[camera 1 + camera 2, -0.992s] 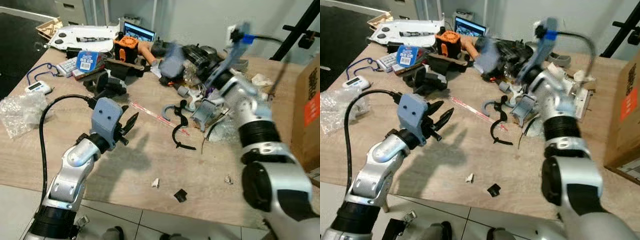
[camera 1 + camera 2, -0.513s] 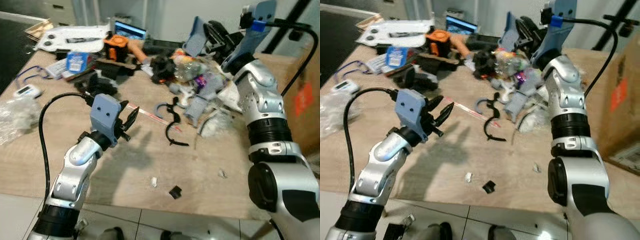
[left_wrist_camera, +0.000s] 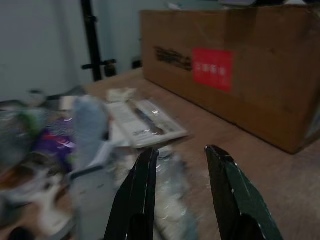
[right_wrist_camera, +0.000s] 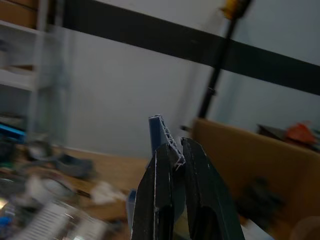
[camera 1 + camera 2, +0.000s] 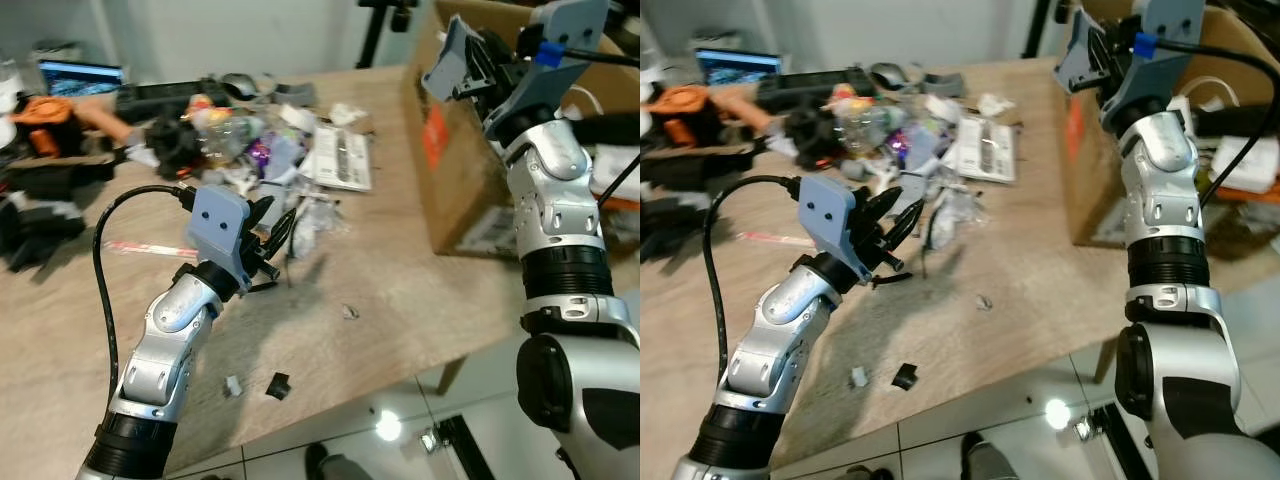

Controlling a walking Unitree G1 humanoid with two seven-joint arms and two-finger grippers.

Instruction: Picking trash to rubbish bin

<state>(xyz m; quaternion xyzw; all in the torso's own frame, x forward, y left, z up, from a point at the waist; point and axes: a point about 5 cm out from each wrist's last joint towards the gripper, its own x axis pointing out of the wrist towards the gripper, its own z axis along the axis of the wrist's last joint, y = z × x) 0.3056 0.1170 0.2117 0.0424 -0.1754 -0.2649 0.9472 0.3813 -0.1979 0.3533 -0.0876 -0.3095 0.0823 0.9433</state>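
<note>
The blue plastic scrap (image 4: 159, 131) is clamped in the right pincer (image 5: 470, 75), raised at the rim of the cardboard box (image 5: 450, 175). Carry it fully over the opening before release. The left pincer (image 5: 268, 228) hovers, fingers apart, above the counter (image 5: 400, 300).

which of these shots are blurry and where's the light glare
Left wrist view: the trash pile is smeared, the cardboard box sharper. Right wrist view: the background is soft, the right gripper and its blue piece crisp. Eye views: a lamp's glare shines off the floor tiles.
</note>
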